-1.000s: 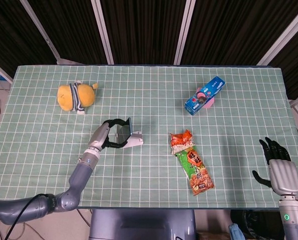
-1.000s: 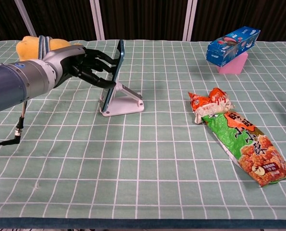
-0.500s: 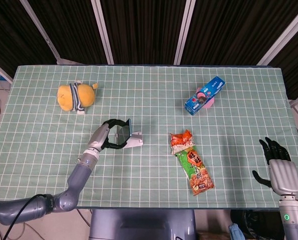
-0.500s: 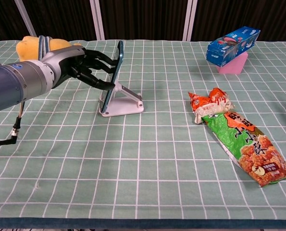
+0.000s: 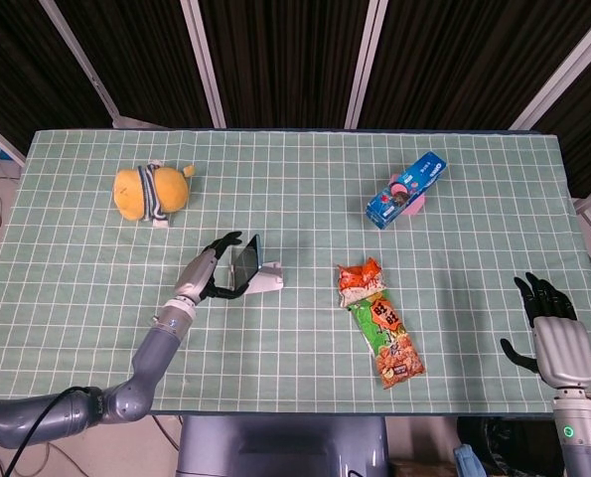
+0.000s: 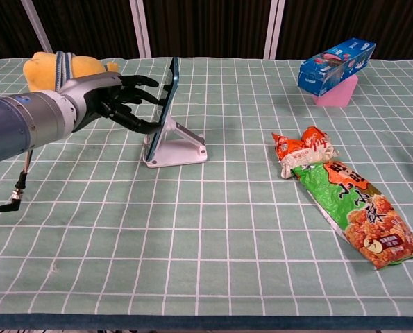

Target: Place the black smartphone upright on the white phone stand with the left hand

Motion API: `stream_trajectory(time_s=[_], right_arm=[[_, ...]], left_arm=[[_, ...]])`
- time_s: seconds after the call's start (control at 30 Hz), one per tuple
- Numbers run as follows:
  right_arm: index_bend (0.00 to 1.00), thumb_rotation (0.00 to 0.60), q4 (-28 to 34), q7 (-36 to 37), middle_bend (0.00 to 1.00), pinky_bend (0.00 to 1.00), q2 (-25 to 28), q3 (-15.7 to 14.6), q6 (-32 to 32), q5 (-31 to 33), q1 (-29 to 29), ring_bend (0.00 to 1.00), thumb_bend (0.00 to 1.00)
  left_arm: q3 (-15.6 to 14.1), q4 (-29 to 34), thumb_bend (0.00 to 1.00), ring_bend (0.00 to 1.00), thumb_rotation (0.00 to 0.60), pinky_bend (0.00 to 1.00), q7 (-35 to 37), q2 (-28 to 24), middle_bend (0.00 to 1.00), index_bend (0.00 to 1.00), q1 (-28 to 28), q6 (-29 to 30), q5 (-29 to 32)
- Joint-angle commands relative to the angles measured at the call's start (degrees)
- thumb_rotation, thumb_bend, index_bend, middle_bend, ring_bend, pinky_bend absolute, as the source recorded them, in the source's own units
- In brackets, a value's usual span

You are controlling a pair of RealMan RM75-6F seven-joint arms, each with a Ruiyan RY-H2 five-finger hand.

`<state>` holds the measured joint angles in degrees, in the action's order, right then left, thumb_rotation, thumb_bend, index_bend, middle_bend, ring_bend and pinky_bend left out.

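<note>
The black smartphone (image 6: 166,105) stands on the white phone stand (image 6: 179,148) near the middle-left of the green checked tablecloth (image 6: 213,236). Its long axis runs nearly upright, leaning back a little onto the stand's sloped support. In the chest view I see it almost edge-on, a thin dark line with a bluish rim.

My left hand (image 6: 107,100) is on the phone's left, at about the height of its middle. So the phone lies to the right of my palm, directly in front of my fingertips (image 6: 145,81) (they point at its broad face). My fingers are spread and only loosely curved. The upper ones appear just clear of the phone's top half. The lowest dark fingertip, near the phone's lower part, is very close to it, and I cannot tell whether it touches. I judge that this hand holds nothing and the stand carries the phone's weight. Any move away should go straight left, away from the phone's face, so that I do not tip it.

My right hand (image 5: 545,320) hangs far off above the table near its right edge, fingers extended and apart, holding nothing. The left hand is by far the nearer.
</note>
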<state>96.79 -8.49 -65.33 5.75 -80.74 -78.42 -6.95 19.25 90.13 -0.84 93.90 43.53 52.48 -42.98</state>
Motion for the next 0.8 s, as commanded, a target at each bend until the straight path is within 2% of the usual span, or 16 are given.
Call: stream_trajectory(time_s=[0.03,0.17,0.27,0.47,0.6,0.8], right_arm=[[0.02,0.6,0.0,0.0,0.0,0.13,0.0,0.0,0.0,0.0,0.0,0.0,0.39],[0.02,0.6,0.0,0.0,0.0,0.13,0.0,0.0,0.0,0.0,0.0,0.0,0.39],[0.02,0.6,0.0,0.0,0.0,0.13,0.0,0.0,0.0,0.0,0.0,0.0,0.39],[0.02,0.6,-0.1,0.2,0.0,0.13,0.0,0.0,-0.1,-0.2,0.0,0.0,0.39],[0.02,0.6,-0.1,0.1,0.0,0.13,0.0,-0.1,-0.2,-0.3,0.1,0.0,0.39],[0.02,0.6,-0.2,-0.1,0.0,0.13,-0.1,-0.1,-0.4,-0.4,0.2,0.0,0.39]], left_arm=[[0.0,0.2,0.19,0.0,0.6,0.0,0.0,-0.2,0.06,0.01,0.0,0.0,-0.1],[-0.6,0.7,0.11,0.0,0.6,0.0,-0.4,-0.8,0.0,0.0,-0.2,0.1,-0.7],[-1.0,1.3,0.06,0.0,0.6,0.0,-0.6,-1.4,0.0,0.0,-0.6,0.5,-1.3],[-2.1,4.7,0.05,0.0,0.6,0.0,-1.2,-4.0,0.0,0.0,-2.6,3.4,-3.6],[-3.4,7.5,0.05,0.0,0.6,0.0,-1.9,-6.4,0.0,0.0,-4.8,7.0,-6.9],[-8.1,13.0,0.05,0.0,0.6,0.0,-5.9,-12.5,0.0,0.0,-10.3,16.2,-15.8]])
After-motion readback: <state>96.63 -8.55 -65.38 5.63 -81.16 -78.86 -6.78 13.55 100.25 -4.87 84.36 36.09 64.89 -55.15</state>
